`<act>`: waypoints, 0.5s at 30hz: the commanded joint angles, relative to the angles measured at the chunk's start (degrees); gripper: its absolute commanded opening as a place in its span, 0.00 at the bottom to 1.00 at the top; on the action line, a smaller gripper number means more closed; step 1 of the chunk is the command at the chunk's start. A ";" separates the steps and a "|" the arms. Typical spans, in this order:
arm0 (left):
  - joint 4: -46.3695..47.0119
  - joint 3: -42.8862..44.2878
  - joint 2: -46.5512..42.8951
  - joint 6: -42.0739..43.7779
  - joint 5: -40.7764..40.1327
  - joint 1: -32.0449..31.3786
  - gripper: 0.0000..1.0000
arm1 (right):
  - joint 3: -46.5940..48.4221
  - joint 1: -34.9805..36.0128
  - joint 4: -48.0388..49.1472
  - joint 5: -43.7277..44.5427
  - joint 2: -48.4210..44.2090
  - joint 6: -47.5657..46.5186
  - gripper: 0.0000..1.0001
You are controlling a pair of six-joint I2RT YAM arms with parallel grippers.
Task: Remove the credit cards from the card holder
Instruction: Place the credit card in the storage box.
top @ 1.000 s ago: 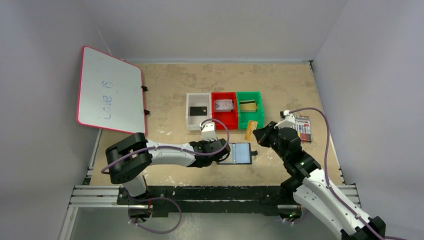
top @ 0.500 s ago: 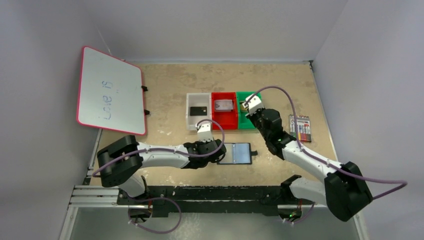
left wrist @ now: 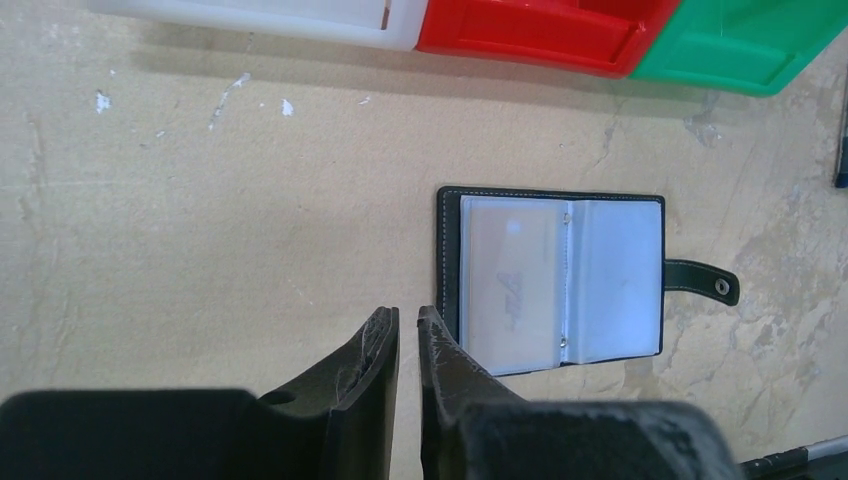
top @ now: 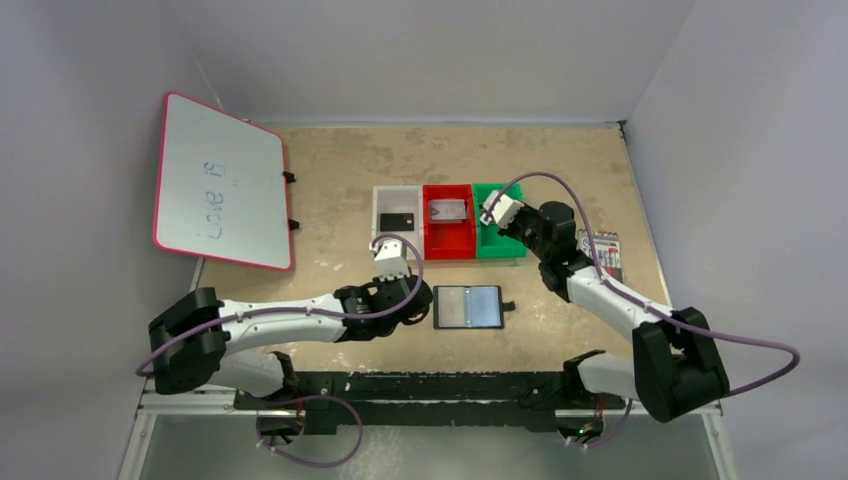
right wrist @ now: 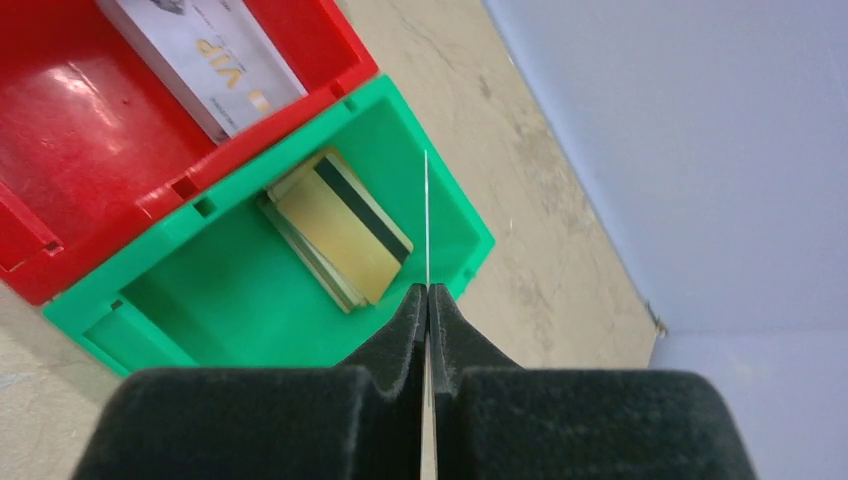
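Observation:
The card holder [top: 470, 307] lies open and flat, grey-blue faces up, strap tab to the right; it also shows in the left wrist view [left wrist: 560, 285]. My left gripper [left wrist: 407, 315] is just left of it, apart from it, jaws nearly together with nothing between them. My right gripper [right wrist: 427, 288] is shut on a thin card [right wrist: 427, 215], seen edge-on, above the green bin [right wrist: 220, 300]. Gold-tan cards with a dark stripe [right wrist: 345, 235] lie in that bin. A silver card [right wrist: 200, 50] lies in the red bin [right wrist: 90, 140]. A black card [top: 397, 220] lies in the white bin [top: 378, 240].
The three bins stand in a row behind the card holder. A clear pack of coloured markers [top: 605, 250] lies right of the green bin. A red-framed whiteboard [top: 220, 180] leans at the far left. Walls close the table at the back and right.
My right gripper has carried the gold-tan card from beside the card holder to above the green bin. My left gripper has drawn back left, off the card holder's edge.

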 commanded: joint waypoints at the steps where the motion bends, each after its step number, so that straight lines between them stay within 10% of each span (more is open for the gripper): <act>1: -2.93 -0.75 -4.16 1.17 -3.29 0.85 0.13 | 5.75 -1.12 -2.32 -9.66 2.61 -7.33 0.00; 15: -7.01 -3.56 -12.61 1.23 -5.26 2.31 0.13 | 13.71 -2.92 -10.81 -10.58 16.07 -13.41 0.00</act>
